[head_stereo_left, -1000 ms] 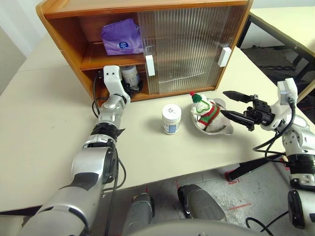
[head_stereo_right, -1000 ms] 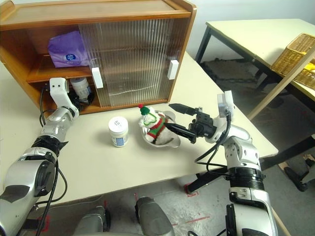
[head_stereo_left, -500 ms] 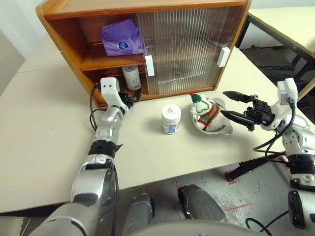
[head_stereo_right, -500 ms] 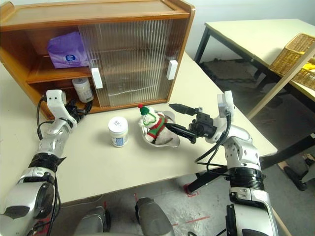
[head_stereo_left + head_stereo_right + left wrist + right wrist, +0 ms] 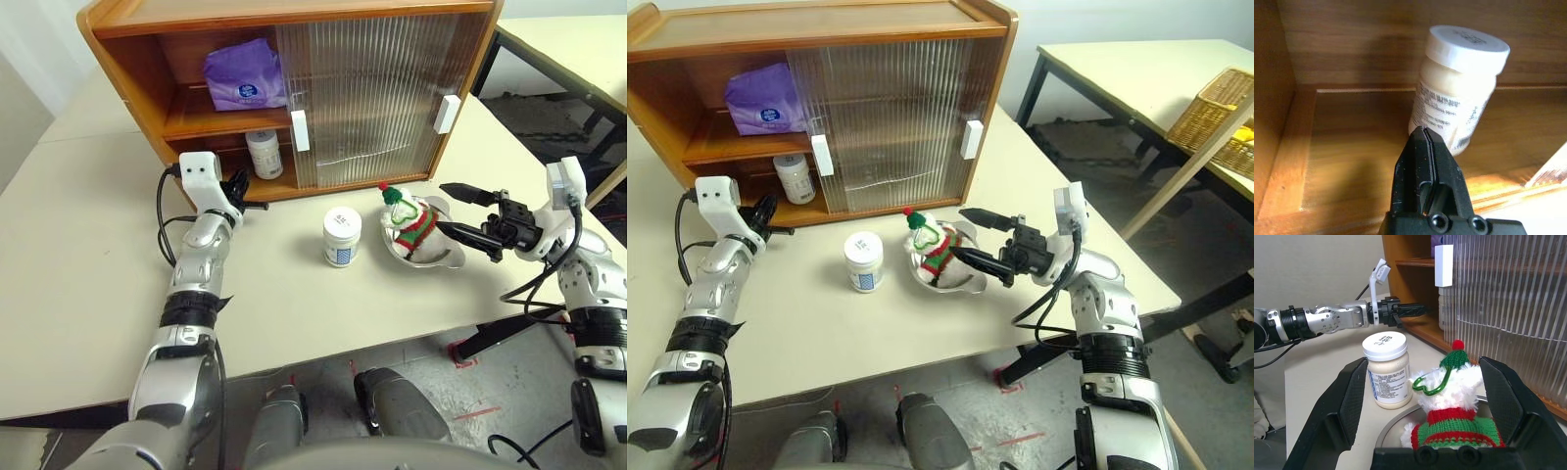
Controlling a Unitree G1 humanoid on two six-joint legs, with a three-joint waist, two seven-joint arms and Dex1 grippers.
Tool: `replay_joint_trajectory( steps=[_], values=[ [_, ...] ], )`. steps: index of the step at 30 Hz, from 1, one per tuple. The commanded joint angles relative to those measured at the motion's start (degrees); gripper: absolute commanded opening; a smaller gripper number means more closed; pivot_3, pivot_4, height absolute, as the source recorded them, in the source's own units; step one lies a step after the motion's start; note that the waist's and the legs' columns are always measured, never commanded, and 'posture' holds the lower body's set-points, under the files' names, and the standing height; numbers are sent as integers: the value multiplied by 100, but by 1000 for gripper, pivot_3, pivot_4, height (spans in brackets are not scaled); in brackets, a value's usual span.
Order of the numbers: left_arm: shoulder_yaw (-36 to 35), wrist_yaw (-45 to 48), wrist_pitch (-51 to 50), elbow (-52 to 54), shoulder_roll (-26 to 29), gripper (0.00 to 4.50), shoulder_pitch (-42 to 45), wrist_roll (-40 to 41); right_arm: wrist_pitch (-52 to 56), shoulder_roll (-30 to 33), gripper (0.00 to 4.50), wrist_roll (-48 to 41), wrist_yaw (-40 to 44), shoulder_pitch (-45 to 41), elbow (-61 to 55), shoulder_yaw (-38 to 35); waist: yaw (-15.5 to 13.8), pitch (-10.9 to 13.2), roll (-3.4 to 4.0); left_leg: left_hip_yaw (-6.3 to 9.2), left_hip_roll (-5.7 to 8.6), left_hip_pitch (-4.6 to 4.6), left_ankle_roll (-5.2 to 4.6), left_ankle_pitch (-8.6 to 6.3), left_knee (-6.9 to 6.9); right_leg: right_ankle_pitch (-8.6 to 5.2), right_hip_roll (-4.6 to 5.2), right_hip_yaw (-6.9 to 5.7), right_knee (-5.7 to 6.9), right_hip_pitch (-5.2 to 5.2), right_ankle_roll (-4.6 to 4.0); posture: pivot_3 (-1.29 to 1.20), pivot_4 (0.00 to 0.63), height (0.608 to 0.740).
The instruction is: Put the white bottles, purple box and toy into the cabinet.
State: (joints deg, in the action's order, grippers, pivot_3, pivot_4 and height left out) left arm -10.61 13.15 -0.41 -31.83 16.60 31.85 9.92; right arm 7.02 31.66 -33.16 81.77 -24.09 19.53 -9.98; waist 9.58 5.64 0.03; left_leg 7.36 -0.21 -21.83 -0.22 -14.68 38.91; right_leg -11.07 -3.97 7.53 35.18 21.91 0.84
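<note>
The left gripper was pinched shut and empty just outside the cabinet, having backed out since a second earlier and left one white bottle on the bottom shelf below the purple box. The other white bottle stood on the table beside the toy in its steel bowl. The right gripper hung spread wide beside the toy. Closing there might tip the bowl or snag the sweater.

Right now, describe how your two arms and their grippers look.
Both arms are silver-grey metal with black joint bands and loose black cables. Each wrist carries a white block-shaped camera housing. The left gripper and right gripper each have two slim, tapering black fingers with small screws at the base.
</note>
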Motion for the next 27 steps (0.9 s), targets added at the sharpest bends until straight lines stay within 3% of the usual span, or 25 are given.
replay_joint_trajectory(
  steps=[1,27],
  values=[
    [7,-126,90,-391,16,39,216,-138,3,-3,4500,47,-24,-1,-62,58,-7,0,0,3,0,0,0,0,0,0,0,3,0,0,0,-244,96,740],
    [109,-545,836,-2334,221,39,1347,-650,-40,60,4500,24,-99,100,-148,-19,105,0,0,-2,4,-3,-1,0,-7,-3,0,-3,-3,6,4,-284,84,740]
  ],
)
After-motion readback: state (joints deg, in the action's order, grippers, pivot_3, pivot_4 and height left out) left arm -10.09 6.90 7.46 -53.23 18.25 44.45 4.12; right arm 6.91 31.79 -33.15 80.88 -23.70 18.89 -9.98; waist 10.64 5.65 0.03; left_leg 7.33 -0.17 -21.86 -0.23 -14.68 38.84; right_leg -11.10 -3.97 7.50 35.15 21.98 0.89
